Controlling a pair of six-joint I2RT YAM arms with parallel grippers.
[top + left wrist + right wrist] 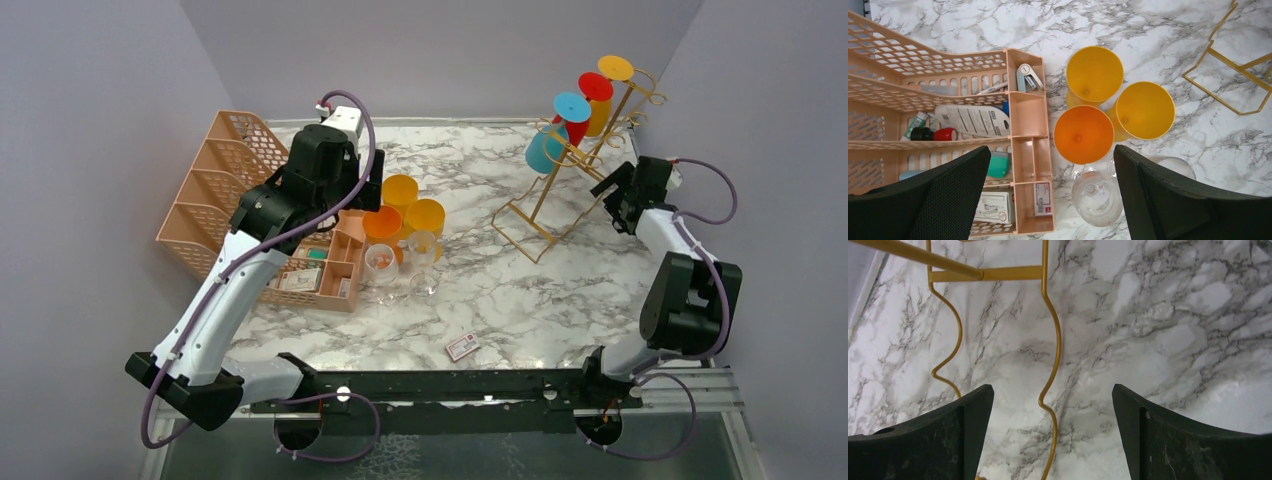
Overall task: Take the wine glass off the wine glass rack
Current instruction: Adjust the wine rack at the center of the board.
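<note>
The gold wire wine glass rack (545, 205) stands slanted at the back right. A blue wine glass (548, 148), a red one (583, 108) and a yellow one (606, 92) hang upside down on it. My right gripper (612, 192) is open just right of the rack; its wrist view looks down past the wavy gold rails (1050, 340) with nothing held. My left gripper (1051, 155) is open above glasses standing on the table: two yellow (1094, 74), one orange (1083, 134) and a clear one (1096, 197).
A peach mesh file organizer (215, 190) sits at the back left. A peach divided tray (1030, 125) of stationery lies beside the standing glasses. A second clear glass (1175, 165) is partly hidden by my left gripper's right finger. A small card (462, 346) lies near the front edge.
</note>
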